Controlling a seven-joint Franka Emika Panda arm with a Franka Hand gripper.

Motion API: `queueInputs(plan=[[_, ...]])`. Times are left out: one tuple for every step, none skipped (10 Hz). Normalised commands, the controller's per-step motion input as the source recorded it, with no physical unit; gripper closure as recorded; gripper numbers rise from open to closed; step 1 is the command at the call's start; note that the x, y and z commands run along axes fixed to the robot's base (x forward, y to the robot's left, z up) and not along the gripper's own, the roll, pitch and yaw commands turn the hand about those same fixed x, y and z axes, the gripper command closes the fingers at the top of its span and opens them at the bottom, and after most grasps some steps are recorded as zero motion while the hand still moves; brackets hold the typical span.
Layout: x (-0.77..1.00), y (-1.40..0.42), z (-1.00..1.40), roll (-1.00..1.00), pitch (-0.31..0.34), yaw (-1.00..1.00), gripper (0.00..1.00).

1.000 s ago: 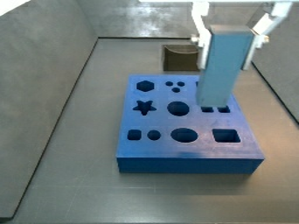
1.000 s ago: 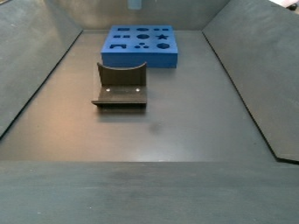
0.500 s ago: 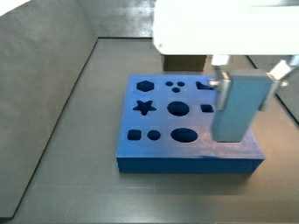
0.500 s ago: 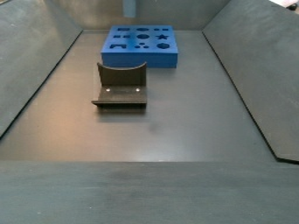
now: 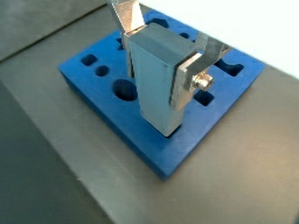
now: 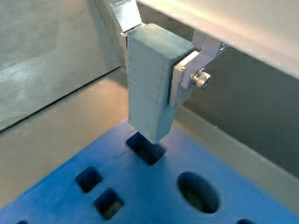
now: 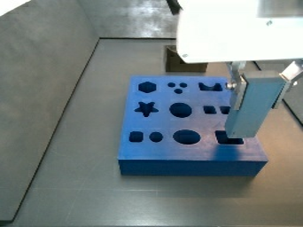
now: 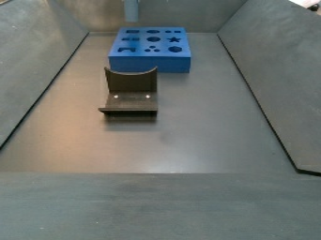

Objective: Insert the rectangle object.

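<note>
My gripper (image 7: 265,73) is shut on the rectangle object (image 7: 253,106), a pale steel-blue bar held upright. Its lower end stands right over the rectangular hole (image 7: 229,137) at a corner of the blue board (image 7: 166,151). Whether the end is inside the hole I cannot tell. In both wrist views the silver fingers (image 5: 193,72) (image 6: 191,66) press the bar's (image 5: 156,87) (image 6: 149,87) upper sides. The dark hole (image 6: 146,150) shows just under the bar's end. In a side view only a bit of the bar (image 8: 130,8) shows above the far board (image 8: 153,49).
The board holds several other shaped holes, among them a star (image 7: 145,109) and an oval (image 7: 187,136). The dark fixture (image 8: 129,94) stands on the floor near the board, partly hidden behind the gripper in a side view (image 7: 176,58). Grey sloping walls (image 8: 32,84) enclose the floor.
The gripper has carried the bar across the board and down, from above the small holes to the rectangular hole at the corner. The board and fixture have not moved.
</note>
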Motion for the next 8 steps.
queueInputs(plan=[[0.12, 0.14, -0.05, 0.00, 0.034, 0.00, 1.00], [0.07, 0.04, -0.12, 0.03, 0.000, 0.00, 1.00], [0.07, 0.02, -0.08, 0.06, 0.000, 0.00, 1.00], [0.00, 0.00, -0.20, 0.03, 0.000, 0.00, 1.00], [0.00, 0.00, -0.21, 0.00, 0.000, 0.00, 1.00], [-0.08, 0.00, -0.16, 0.00, 0.000, 0.01, 1.00], [-0.10, 0.00, -0.18, -0.01, 0.000, 0.01, 1.00], [-0.16, 0.01, -0.18, -0.02, 0.000, 0.02, 1.00]])
